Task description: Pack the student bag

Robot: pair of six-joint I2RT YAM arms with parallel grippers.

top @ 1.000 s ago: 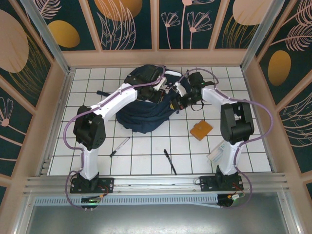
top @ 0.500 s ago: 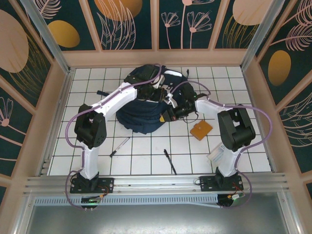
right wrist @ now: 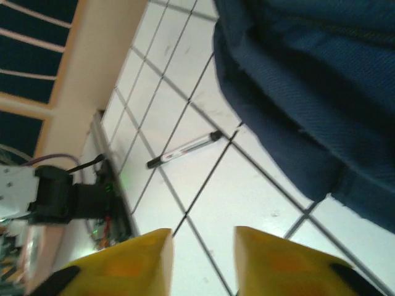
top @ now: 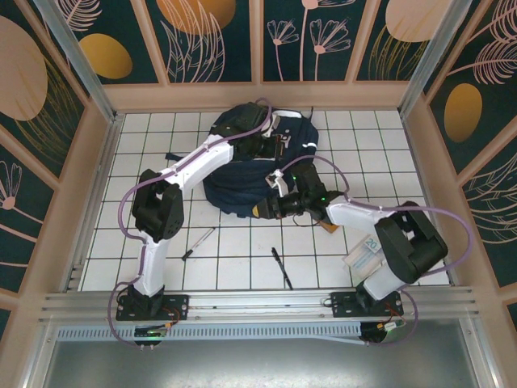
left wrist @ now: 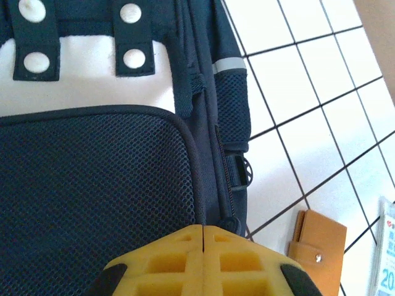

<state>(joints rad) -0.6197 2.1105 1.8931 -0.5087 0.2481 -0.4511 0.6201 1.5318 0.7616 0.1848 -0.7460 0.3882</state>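
At the far middle of the tiled table [top: 388, 162], your student bag [top: 234, 190] lies slumped. Your left gripper [left wrist: 203, 229] sits over the right edge of its mesh panel [left wrist: 92, 185], jaws pressed together with nothing visible between them. Your right gripper [right wrist: 203, 237] hangs beside the bag's near edge, jaws apart and empty, above bare tiles near a pen [right wrist: 184, 148].

Pen [top: 199, 243] before student bag [top: 234, 194], probable wallet [left wrist: 318, 243] rightward.
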